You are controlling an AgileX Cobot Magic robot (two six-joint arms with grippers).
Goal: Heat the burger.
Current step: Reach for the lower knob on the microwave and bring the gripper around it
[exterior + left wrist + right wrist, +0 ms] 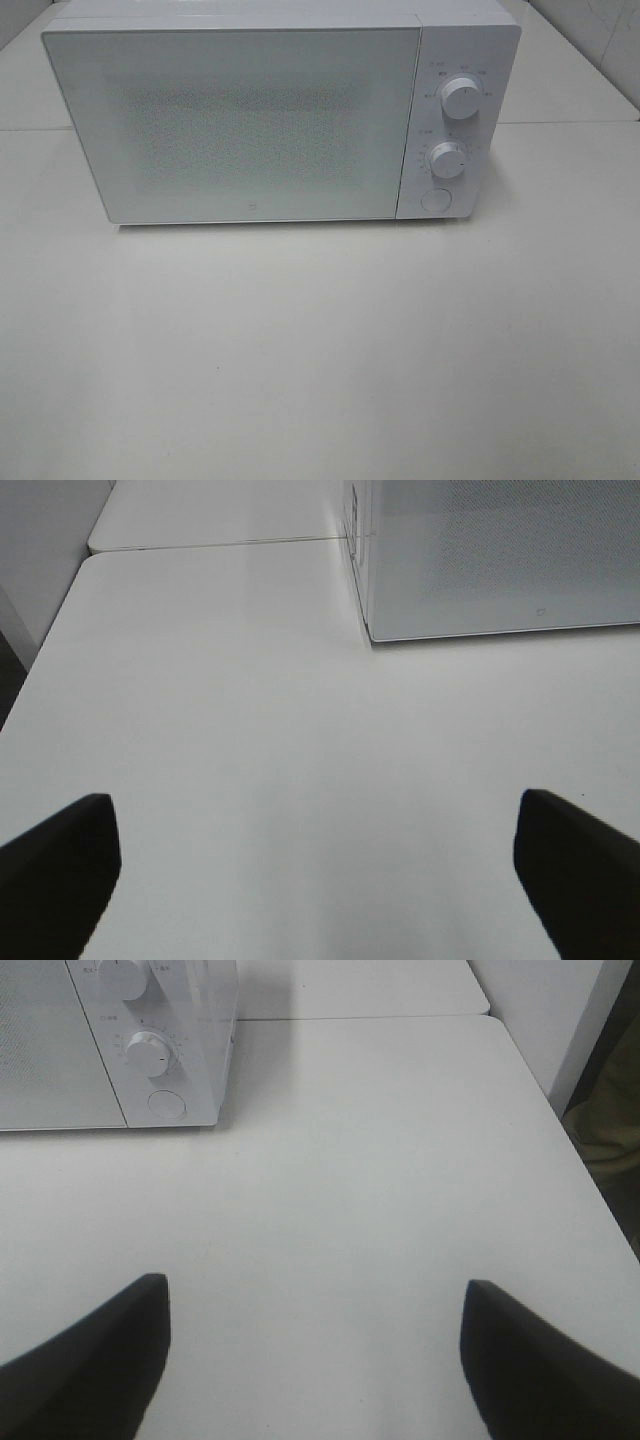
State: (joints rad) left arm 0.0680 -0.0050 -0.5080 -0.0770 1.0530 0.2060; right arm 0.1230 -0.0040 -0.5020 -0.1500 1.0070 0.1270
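The burger is out of view in all three views. A white microwave [260, 115] stands at the back of the white table with its door shut; two round knobs [462, 97] and a round button [434, 199] sit on its right panel. My left gripper [318, 865] is open above bare table, left of the microwave's front corner [372, 635]. My right gripper [315, 1345] is open too, over the table to the right of the microwave's panel [165, 1050]. Nothing lies between either pair of fingers. Neither arm shows in the high view.
The white table [320, 350] stretches in front of the microwave. A seam [560, 123] joins it to a second table behind. The table's right edge [570, 1150] and left edge [40, 670] show in the wrist views.
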